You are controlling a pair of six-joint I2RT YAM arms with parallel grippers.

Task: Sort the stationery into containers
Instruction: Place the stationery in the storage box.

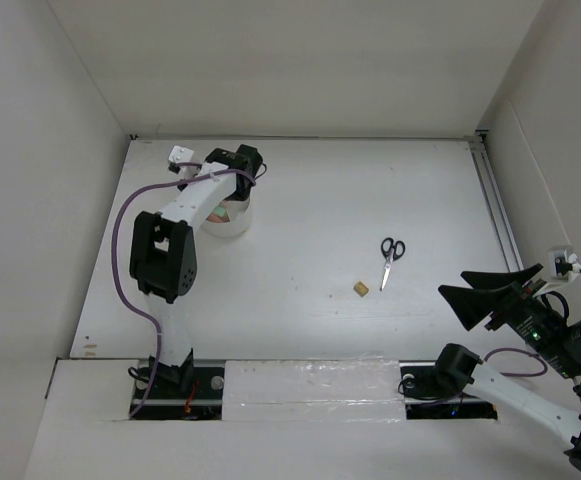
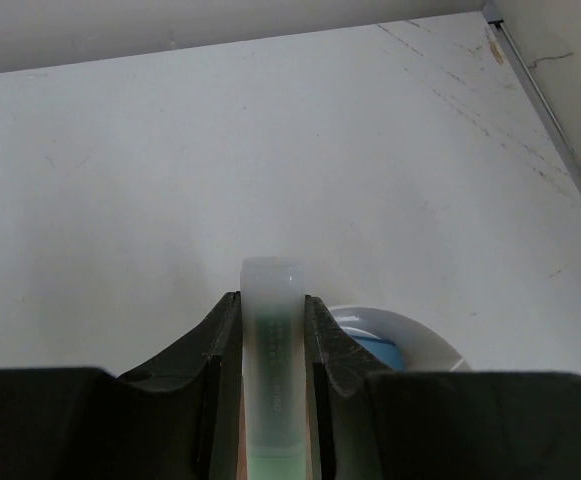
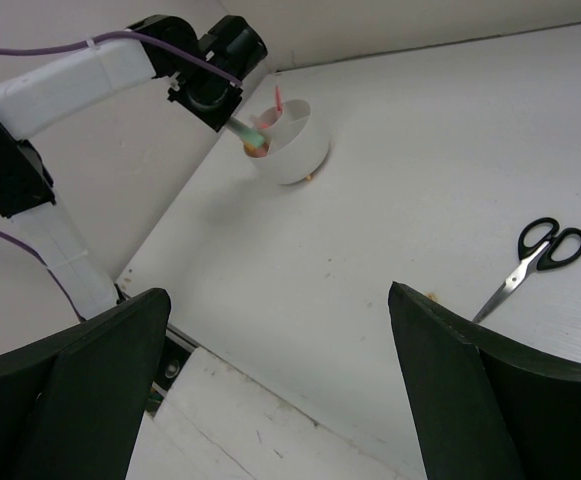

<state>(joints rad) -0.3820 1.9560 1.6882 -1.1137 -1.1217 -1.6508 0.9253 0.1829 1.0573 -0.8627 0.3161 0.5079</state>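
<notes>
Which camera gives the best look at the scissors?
The right wrist view: the scissors lie close and large, black handles and blades plain. The top external view shows the scissors whole but small. The left wrist view does not show them.

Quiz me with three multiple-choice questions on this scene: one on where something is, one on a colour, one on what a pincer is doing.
1. Where are the scissors? A in the cup; B on the table; C in a pincer.
2. What colour are their handles? A black; B red; C blue.
3. The left pincer is: A wide open; B shut on a green highlighter; C out of sight.

Answers: B, they lie flat, right of centre, touching nothing. A, both loops are black. B, it clamps the highlighter from both sides.
</notes>
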